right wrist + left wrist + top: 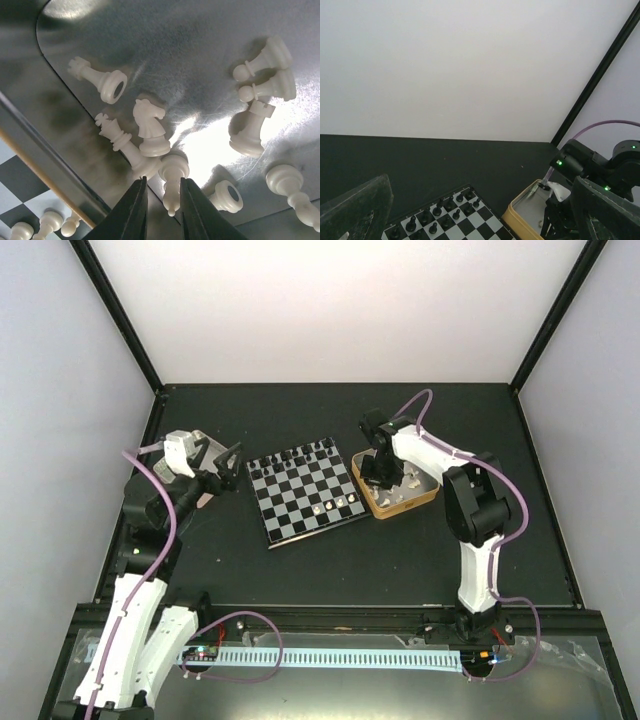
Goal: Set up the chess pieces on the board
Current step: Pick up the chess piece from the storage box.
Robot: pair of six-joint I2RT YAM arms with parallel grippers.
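— What pattern is on the board (305, 495)?
— Checkered: black and silvery-white squares inside a thin dark border.
— And the pieces?
— Black pieces (451, 204) line its far edge. Creamy white pieces (150, 127) lie in the tin (405, 508), which has a gold rim and a shiny silver floor. A few more white ones are on the board's near right squares.
— The table (400, 560)?
— Matt black. The arms are white with black joints and purple cables (255, 618).

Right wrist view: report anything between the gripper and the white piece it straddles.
Nothing visible. The right gripper flanks the lying white chess piece; a fallen white king lies right beside its base.
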